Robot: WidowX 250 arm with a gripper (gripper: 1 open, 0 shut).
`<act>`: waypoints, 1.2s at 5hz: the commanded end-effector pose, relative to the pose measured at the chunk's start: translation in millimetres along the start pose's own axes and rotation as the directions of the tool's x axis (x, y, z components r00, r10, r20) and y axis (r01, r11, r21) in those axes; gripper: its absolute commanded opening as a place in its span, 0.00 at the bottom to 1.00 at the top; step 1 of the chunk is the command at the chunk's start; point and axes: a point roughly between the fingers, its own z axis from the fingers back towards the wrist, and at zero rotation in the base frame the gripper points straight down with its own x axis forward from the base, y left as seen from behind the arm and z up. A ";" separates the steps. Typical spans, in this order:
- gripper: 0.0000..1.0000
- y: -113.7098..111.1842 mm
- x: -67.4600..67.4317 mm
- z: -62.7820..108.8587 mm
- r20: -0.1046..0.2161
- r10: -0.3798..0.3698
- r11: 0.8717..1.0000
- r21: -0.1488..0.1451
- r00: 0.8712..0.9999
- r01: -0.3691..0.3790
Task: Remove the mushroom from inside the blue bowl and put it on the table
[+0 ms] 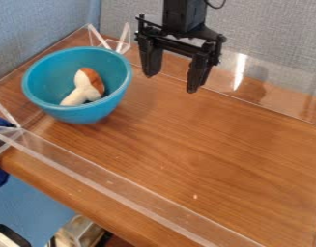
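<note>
Orange-capped mushroom (85,86) lies left of open gripper (173,75).

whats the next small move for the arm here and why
Probably shift the tool left across the picture until it is above the blue bowl, then lower it. The mushroom lies inside the bowl, untouched, while the open tool hangs to the bowl's right over bare table, holding nothing. It needs to be over the mushroom before any grasp.
</note>
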 end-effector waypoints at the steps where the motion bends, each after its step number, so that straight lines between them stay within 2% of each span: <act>1: 1.00 1.5 -1.3 -4.9 -0.015 0.006 1.000 0.000 1.000 -0.006; 2: 1.00 29.7 -2.0 -6.3 -0.020 0.102 0.995 0.000 0.995 -0.102; 3: 1.00 69.6 -6.7 -4.5 -0.010 0.210 0.978 0.000 0.978 -0.210; 4: 1.00 107.2 -11.8 -8.1 -0.005 0.285 0.958 0.002 0.958 -0.285; 5: 1.00 101.4 5.3 -15.7 -0.002 0.285 0.958 -0.007 0.959 -0.285; 6: 1.00 117.4 8.0 -22.4 0.003 0.315 0.949 -0.003 0.949 -0.315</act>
